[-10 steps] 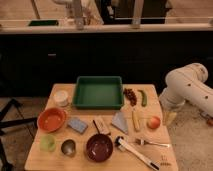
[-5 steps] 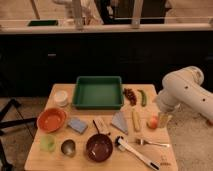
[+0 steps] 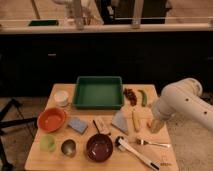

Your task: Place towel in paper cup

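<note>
The towel [image 3: 120, 121] is a small pale grey triangular cloth lying on the wooden table [image 3: 45, 161], right of centre. The paper cup [image 3: 61, 98] is a short white cup standing at the table's far left, beside the green tray [image 3: 99, 92]. My gripper [image 3: 154, 125] hangs from the white arm [image 3: 184, 102] over the table's right side, a little to the right of the towel and far from the cup. It holds nothing that I can see.
Orange bowl [image 3: 52, 119], blue-grey sponge [image 3: 77, 125], light-green cup [image 3: 48, 142], metal cup [image 3: 68, 147] and dark bowl [image 3: 99, 147] sit left and front. A yellow item [image 3: 135, 120], grapes [image 3: 131, 95], green vegetable [image 3: 144, 97], brush [image 3: 135, 150] and fork [image 3: 152, 143] lie near the gripper.
The arm has swung left and lower over the table's right side. The gripper now covers the orange-red fruit seen earlier. The towel and cup have not moved.
</note>
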